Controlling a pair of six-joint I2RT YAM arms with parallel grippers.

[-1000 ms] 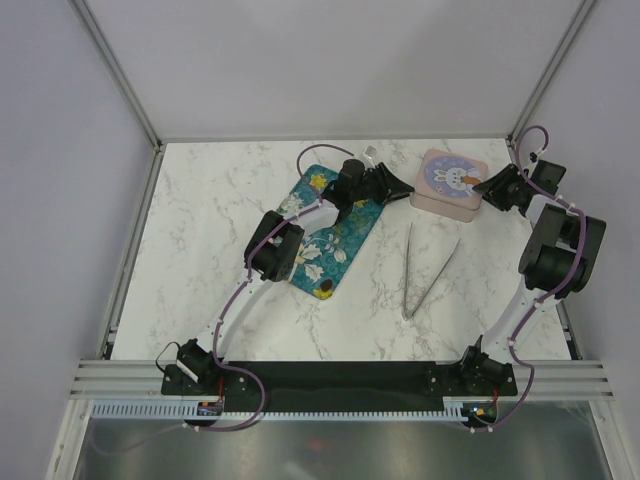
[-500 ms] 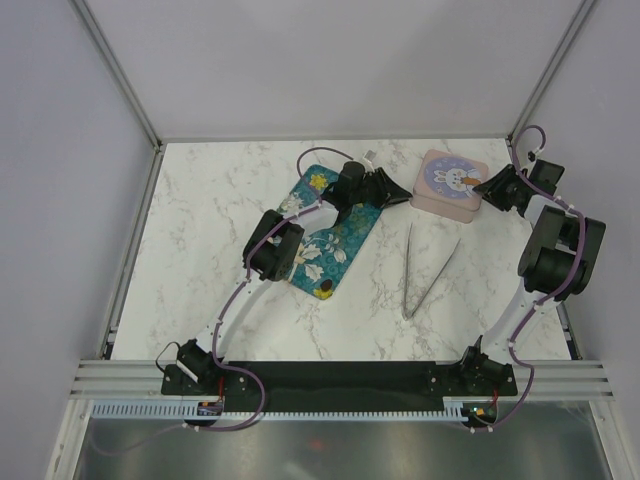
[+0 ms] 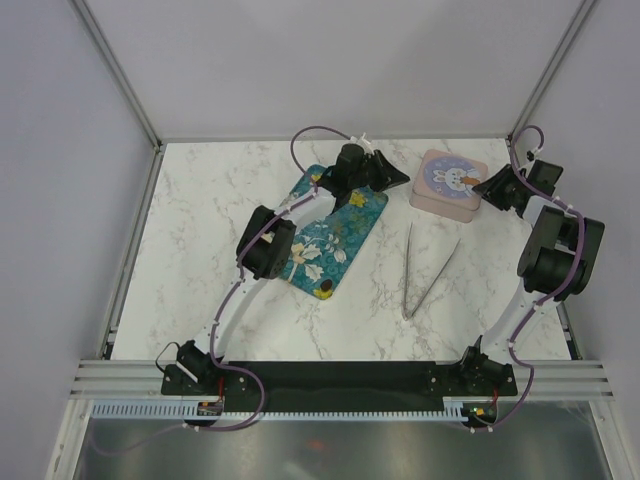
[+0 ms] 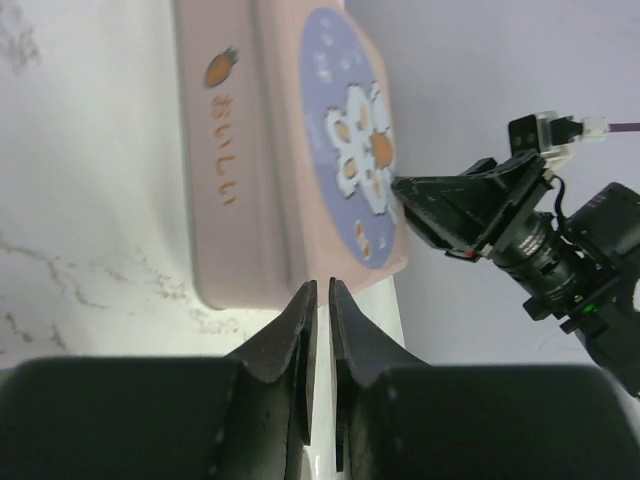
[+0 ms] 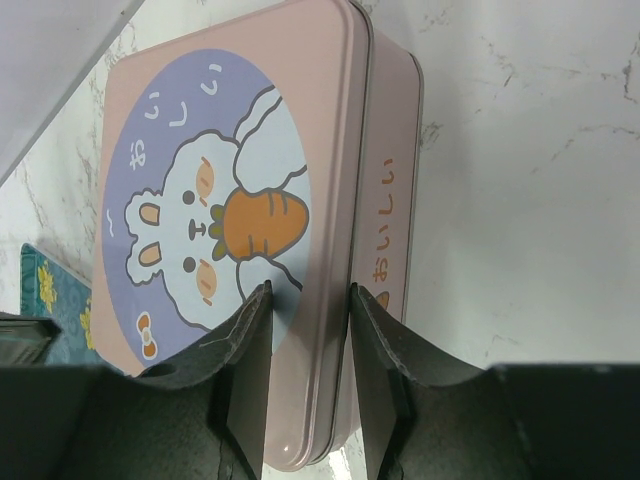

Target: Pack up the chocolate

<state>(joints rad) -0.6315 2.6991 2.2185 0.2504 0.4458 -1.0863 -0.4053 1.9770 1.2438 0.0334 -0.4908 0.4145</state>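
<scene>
A pink tin (image 3: 450,182) with a rabbit on its lid stands closed at the back right. My right gripper (image 3: 484,188) is at its right edge. In the right wrist view (image 5: 310,292) the jaws hold the lid's rim (image 5: 335,200), one finger on top, one at the side wall. My left gripper (image 3: 405,182) is shut and empty just left of the tin; its tips (image 4: 320,287) point at the tin's side (image 4: 225,160). One dark chocolate (image 3: 327,291) lies at the near end of the teal flowered tray (image 3: 335,235). Other candies cannot be made out.
Metal tweezers (image 3: 425,270) lie on the marble table in front of the tin. The left arm's elbow (image 3: 265,245) hangs over the tray's left side. Frame posts stand at the back corners. The tray's end shows in the right wrist view (image 5: 40,290).
The left arm has swung a little to the left and back, uncovering more of the tray; its gripper stays beside the tin. The right gripper and the tin have hardly moved.
</scene>
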